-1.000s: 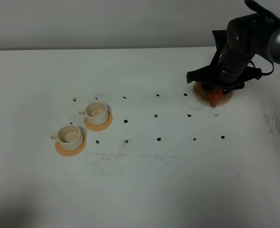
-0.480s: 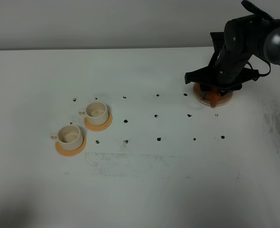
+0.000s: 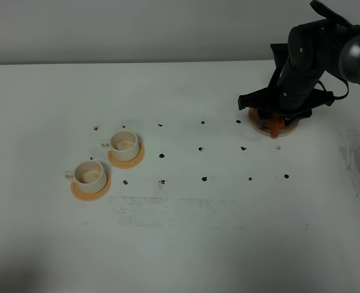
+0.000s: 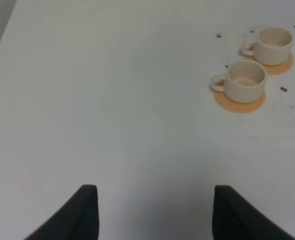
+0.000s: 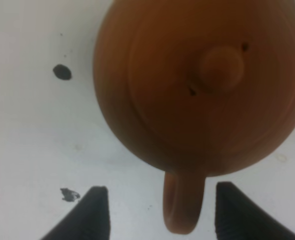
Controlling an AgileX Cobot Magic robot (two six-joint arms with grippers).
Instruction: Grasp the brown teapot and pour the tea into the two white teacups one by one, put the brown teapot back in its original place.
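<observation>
**Item 1. Left gripper** (image 4: 155, 200). Nearest the rig, hanging over bare table (image 3: 229, 232). The jaws are spread and nothing lies between them. It is idle.

**Item 2. Near teacup** (image 3: 88, 173). Cream-white and upright on an orange saucer (image 3: 90, 190), at the table's left.

**Item 3. Far teacup** (image 3: 124, 144). It matches the first, sits on its own saucer (image 3: 129, 161), and stands just beside it and further back. The insides of both cups show a faint tan that may be tea or shade; it is too small to tell.

**Item 4. Black dots** (image 3: 204, 179). They are marked in rows across mid-table, between the cups and the pot.

**Item 5. Brown teapot** (image 5: 197, 85). It sits upright with its lid on, on the pale coaster (image 3: 257, 125) at the far right, well apart from the cups.

**Item 6. Right gripper** (image 5: 161, 195). It is poised directly over the pot, jaws wide, with the loop handle (image 5: 183, 205) between the fingertips. Neither finger touches the handle, so nothing is gripped.

**Step, as judged:** taking hold of the teapot, with the pour not yet started.

**Next move calls for:**
- Close squarely on the handle.
- Lift without tipping the pot.
- Carry it leftward across the dots to the first cup.
</observation>
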